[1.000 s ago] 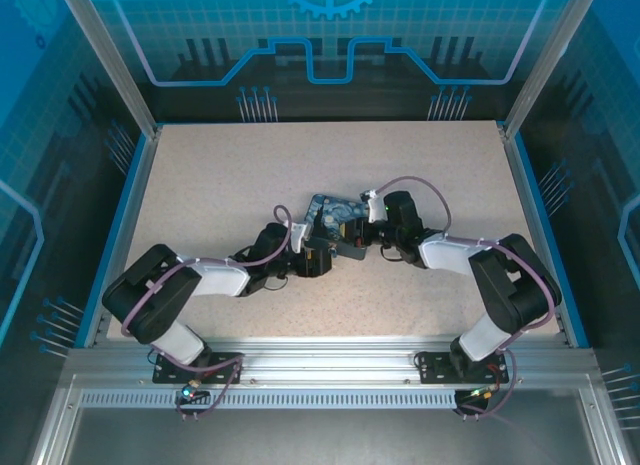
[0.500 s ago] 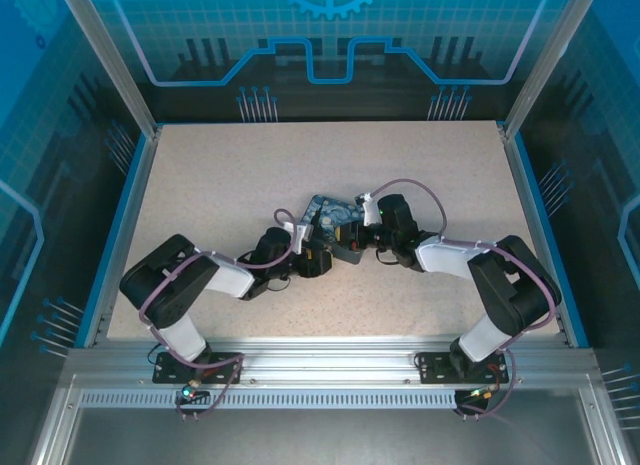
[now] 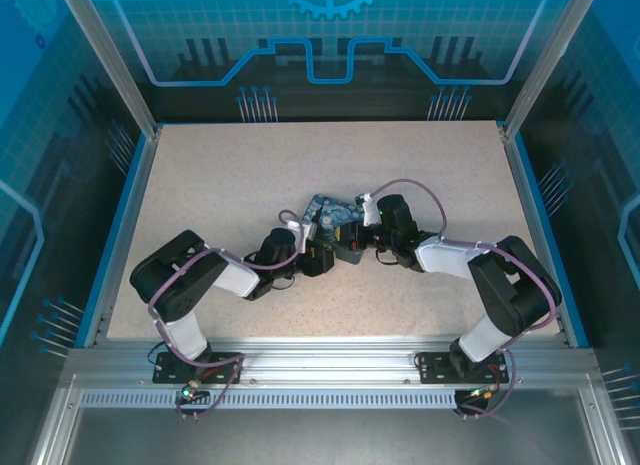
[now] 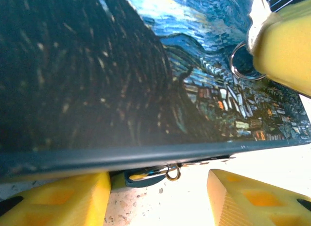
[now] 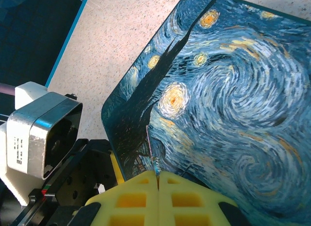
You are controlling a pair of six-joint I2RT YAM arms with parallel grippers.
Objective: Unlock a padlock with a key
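The painted tin (image 3: 335, 215) lies mid-table with both grippers at its near edge. In the left wrist view, a small dark body with a little metal loop hangs under the tin's front rim; it looks like the padlock (image 4: 171, 174). My left gripper (image 4: 158, 189) is open, one yellow finger (image 4: 53, 201) on each side of it, the left one close against the rim. My right gripper (image 5: 158, 177) is shut on the key (image 5: 151, 150), whose thin blade sticks out over the tin's lid (image 5: 228, 99). A key ring (image 4: 242, 61) shows beside the right finger (image 4: 286, 46).
Speckled tabletop (image 3: 220, 185) spreads around the tin, bounded by blue rails and glass walls (image 3: 560, 245). The left arm's camera housing (image 5: 41, 129) sits close to the left of the right fingers. The two wrists nearly meet at the tin.
My left gripper has barely moved, but its jaws have narrowed somewhat. The right gripper has stayed shut and edged slightly left.
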